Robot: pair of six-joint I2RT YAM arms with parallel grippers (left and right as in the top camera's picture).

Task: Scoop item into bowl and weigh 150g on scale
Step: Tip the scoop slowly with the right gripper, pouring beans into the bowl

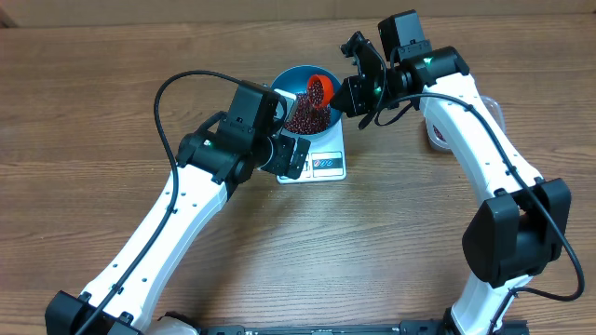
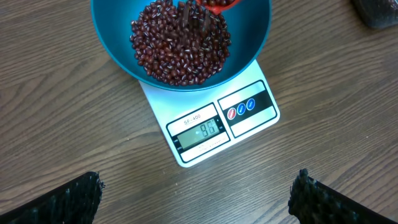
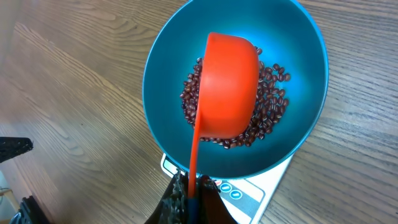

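The blue bowl (image 1: 291, 76) stands on the white scale (image 1: 328, 160), with a heap of red-brown beans (image 2: 180, 46) inside it. My right gripper (image 3: 194, 199) is shut on the handle of an orange scoop (image 3: 230, 87), which is tipped mouth-down over the bowl (image 3: 163, 81). Beans are falling from the scoop (image 1: 320, 88) in the overhead view. In the left wrist view the scale's display (image 2: 199, 132) reads 86. My left gripper (image 2: 196, 199) hangs open over the left edge of the scale, with nothing between its fingers (image 2: 68, 202).
A clear plastic tub (image 1: 436, 136) sits at the right, mostly hidden behind my right arm (image 1: 475, 130). My left arm (image 1: 177, 205) crosses the table from the lower left. Wood-grain table (image 1: 93, 93) surrounds the scale.
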